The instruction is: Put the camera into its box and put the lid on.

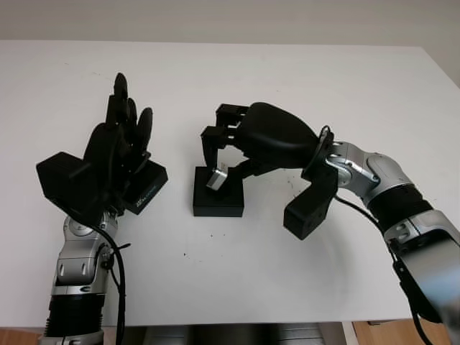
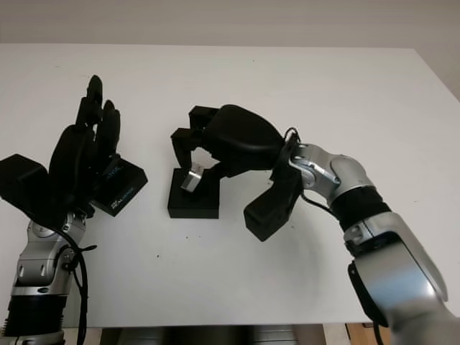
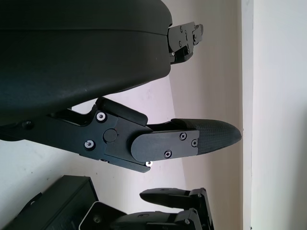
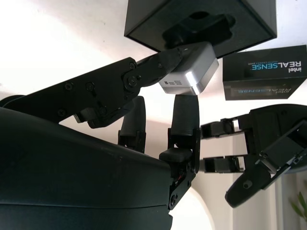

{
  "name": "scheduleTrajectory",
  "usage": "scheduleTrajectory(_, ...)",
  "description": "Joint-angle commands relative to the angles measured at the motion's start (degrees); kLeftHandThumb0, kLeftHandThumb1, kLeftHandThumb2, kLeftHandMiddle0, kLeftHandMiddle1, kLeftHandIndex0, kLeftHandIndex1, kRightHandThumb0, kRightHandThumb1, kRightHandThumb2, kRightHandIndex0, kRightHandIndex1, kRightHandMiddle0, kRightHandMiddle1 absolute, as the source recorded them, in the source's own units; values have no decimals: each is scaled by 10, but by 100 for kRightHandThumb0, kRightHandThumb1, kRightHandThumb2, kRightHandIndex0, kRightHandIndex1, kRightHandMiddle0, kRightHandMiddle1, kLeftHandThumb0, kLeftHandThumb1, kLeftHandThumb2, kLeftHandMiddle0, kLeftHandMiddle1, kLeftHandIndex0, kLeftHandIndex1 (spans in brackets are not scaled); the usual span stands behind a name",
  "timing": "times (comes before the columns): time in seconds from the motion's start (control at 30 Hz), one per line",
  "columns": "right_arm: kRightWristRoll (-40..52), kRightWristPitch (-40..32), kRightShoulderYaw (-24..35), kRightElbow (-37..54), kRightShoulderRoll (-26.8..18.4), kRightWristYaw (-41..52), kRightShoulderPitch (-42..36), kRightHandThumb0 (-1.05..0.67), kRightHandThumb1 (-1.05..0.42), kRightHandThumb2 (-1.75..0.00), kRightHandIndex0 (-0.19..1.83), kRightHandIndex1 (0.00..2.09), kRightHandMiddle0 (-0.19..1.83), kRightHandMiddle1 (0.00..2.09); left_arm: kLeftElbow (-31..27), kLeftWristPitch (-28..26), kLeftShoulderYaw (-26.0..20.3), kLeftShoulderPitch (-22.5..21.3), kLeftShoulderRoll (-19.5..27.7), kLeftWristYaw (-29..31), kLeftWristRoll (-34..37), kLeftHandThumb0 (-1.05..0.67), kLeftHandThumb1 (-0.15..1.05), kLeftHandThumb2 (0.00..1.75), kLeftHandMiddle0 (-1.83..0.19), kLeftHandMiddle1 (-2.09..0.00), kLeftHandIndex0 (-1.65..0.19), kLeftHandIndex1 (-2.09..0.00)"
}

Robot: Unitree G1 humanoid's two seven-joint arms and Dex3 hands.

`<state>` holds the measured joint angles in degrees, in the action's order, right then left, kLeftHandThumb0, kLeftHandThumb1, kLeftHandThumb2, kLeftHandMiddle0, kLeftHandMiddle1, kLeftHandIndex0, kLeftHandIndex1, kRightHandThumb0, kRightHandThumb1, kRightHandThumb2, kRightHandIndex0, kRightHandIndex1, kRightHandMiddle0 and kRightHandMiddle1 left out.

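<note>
Your right hand (image 1: 224, 147) grips the small silver metal camera (image 4: 188, 71) just above the open black square box (image 1: 218, 192). Your left hand (image 1: 118, 147) hovers open over the black printed lid (image 1: 149, 185) on the white surface (image 1: 287, 266).

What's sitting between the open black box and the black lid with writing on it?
Nothing: bare white table separates the open black box from the black printed lid, seen from the head camera.

Both head views look forward and down at the white counter (image 1: 302, 79) from slightly offset positions, sharing the open black square box (image 1: 218, 192). Each wrist view sits very close behind its own robot hand; the right one faces that same box.
</note>
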<state>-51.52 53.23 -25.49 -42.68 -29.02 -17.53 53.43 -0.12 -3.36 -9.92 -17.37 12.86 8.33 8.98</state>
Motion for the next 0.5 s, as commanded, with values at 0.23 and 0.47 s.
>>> scheduleTrajectory(0.23, -49, 13, -16, 16, -19, -126, -6, -37, -95, -5, 33, 144, 49, 150, -13, -4, -5, 5, 10, 5, 0, -70, 105, 47, 19, 0, 19, 0)
scheduleTrajectory(0.47, -77, -4, -34, 14, -16, -177, -14, -40, -92, -4, 32, 148, 46, 151, -17, -12, -7, 6, 16, 7, -2, -71, 105, 47, 19, 0, 19, 0)
